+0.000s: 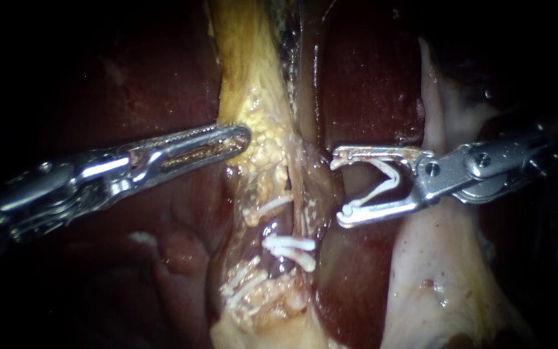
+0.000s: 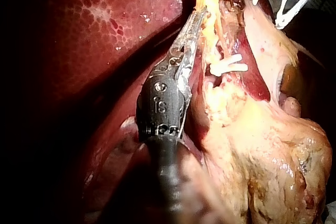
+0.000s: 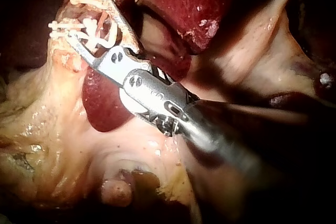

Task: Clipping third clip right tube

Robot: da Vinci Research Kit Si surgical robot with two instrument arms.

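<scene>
The left instrument [image 1: 243,137] has its jaws together, with the tip touching a yellow, lumpy strand [image 1: 263,142] that lies on the dark red liver [image 1: 363,84]. The right instrument [image 1: 340,189] has its jaws wide, and both press on a white clip [image 1: 385,186] sitting bent open between them. The clip's open mouth faces the strand and is just beside it. Other clips [image 1: 289,245] already sit across the strand, lower down. I cannot tell which tube is the right one.
</scene>
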